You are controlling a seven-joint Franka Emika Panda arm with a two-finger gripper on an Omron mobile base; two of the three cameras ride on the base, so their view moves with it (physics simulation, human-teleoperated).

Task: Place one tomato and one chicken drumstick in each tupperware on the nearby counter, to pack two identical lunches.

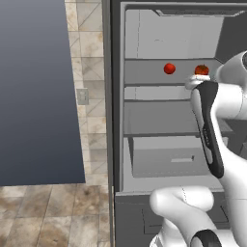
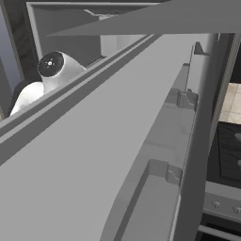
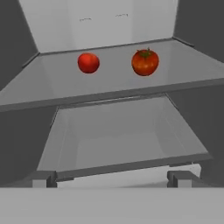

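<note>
1. Fridge interior [image 1: 159,34] stands open before the arm; two tomatoes sit on a pale grey shelf [image 3: 57,83], well apart from each other
2. Left tomato [image 3: 88,62] is a smooth, round, glossy red ball; right tomato [image 3: 145,62] is slightly more orange-red, with a small dark stem on top
3. Gripper: the two dark fingertips [image 3: 43,178] show at the bottom of the hand view, set wide apart with nothing between them, so the jaws are judged fully open and empty
4. Step in hand, as judged: approach to pick one tomato; neither fruit is near the fingertips yet
5. Advice: pick one tomato and centre it between the tips before advancing; the right tomato lies nearer the shelf's front edge and looks the easier reach
6. Advice: come in level above the shelf lip, then close across the widest part of the ball; a grip too high or too low on a round, slick skin is likely to squeeze it out
7. Risk: a nudge could roll the fruit on the smooth shelf, toward the back wall or off the front
8. Lower compartment [image 3: 118,148] is a shallow grey drawer-like tray, apparently empty
9. Drumsticks, tupperware and counter cannot be located in these views, so packing appears not yet begun
</note>
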